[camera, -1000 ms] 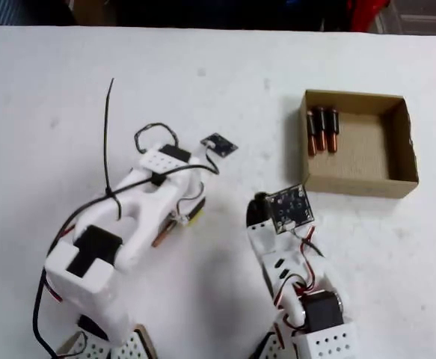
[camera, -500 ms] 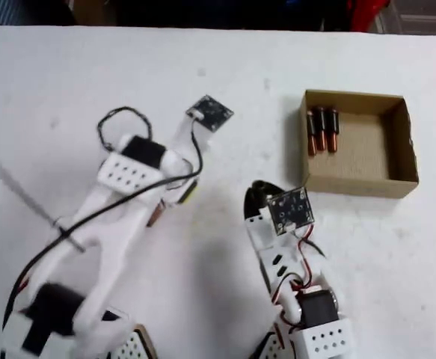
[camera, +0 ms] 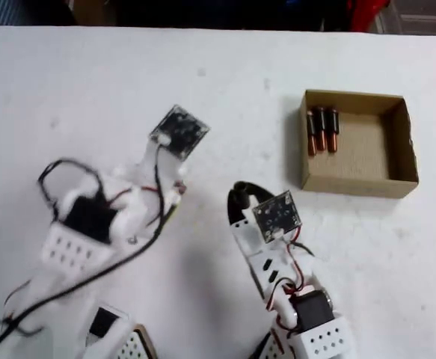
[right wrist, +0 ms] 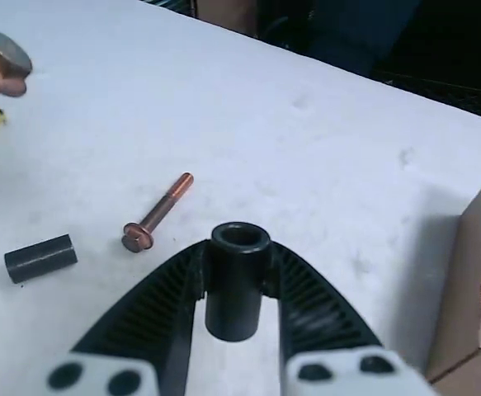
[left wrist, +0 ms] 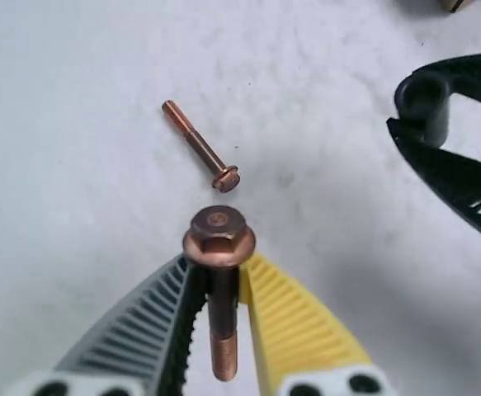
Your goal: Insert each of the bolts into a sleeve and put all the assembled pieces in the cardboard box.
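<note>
My left gripper (left wrist: 220, 266) is squeezing a bolt (left wrist: 219, 235) by its stem. My right gripper (right wrist: 238, 260) is hugging a black sleeve (right wrist: 238, 299). Another bolt (right wrist: 157, 212) and a spare sleeve (right wrist: 40, 257) are lying near each other on the table (camera: 225, 82). Three finished pieces (camera: 321, 129) are sitting in the cardboard box (camera: 356, 184).

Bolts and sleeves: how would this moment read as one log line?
left gripper: shut on bolt | right gripper: shut on sleeve | table: one loose bolt, one loose sleeve | cardboard box: three assembled pieces
</note>
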Tool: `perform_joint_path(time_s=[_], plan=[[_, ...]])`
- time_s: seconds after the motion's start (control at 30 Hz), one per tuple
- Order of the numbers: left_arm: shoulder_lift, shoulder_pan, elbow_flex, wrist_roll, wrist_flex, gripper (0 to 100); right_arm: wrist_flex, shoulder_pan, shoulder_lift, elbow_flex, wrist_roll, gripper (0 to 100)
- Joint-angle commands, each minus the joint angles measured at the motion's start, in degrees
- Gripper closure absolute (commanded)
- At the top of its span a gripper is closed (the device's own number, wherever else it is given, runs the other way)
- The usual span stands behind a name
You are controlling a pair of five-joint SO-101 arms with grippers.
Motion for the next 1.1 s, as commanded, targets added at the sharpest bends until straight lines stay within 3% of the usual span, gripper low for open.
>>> perform_joint_path(time_s=[0.0,0.53,0.63,0.8,1.07], plan=[[-9.5,-0.1,1.6,0.4,-0.2,98,-1.4,-3.1,-0.7,0.5,-0.6,98.2],[-40.5,-0.2,17.8,0.7,-17.1,98,-7.4,-10.7,-0.7,0.5,-0.5,98.2],[-42.7,-0.2,18.6,2.4,-20.2,98,-9.3,-10.7,-0.7,0.5,-0.5,98.2],[-43.2,-0.2,18.4,12.0,-25.9,98,-10.3,-10.8,-0.7,0.5,-0.6,98.2],[-43.3,0.3,18.6,13.4,-35.4,98,-13.9,-16.6,-0.7,0.5,-0.6,98.2]])
